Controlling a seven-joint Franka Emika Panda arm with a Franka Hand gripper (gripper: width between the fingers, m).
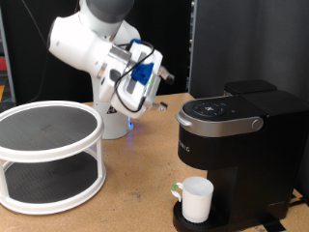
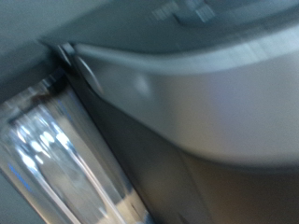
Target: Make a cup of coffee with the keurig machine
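We are seeing, in the exterior view, the white arm reaching in from the top with its pincer [image 1: 162,75] hanging in the air, and the keurig machine [image 1: 237,145] is standing just beside the pincer and lower, toward the exterior view's right; the pincer is touching nothing that we can make out, and its fingers are spread open. The wrist view is giving us what the exterior view is not: a blurred close look at the keurig machine's silver-grey lid handle [image 2: 206,103], curving across the picture, with dark housing beneath it and a clear, shiny water tank [image 2: 56,159] alongside, while no fingers are showing there. The exterior view alone is showing us the cup [image 1: 198,199], white with a green patch on its handle, sitting upright on the drip tray at the machine's base, well below the pincer; we cannot see into it. Well away from the pincer, toward the exterior view's left, a white two-tier round rack [image 1: 48,155] with dark mesh shelves is standing, and both shelves are looking bare. Everything is resting on a wooden tabletop [image 1: 135,198], and behind it dark panels are filling the room's background.
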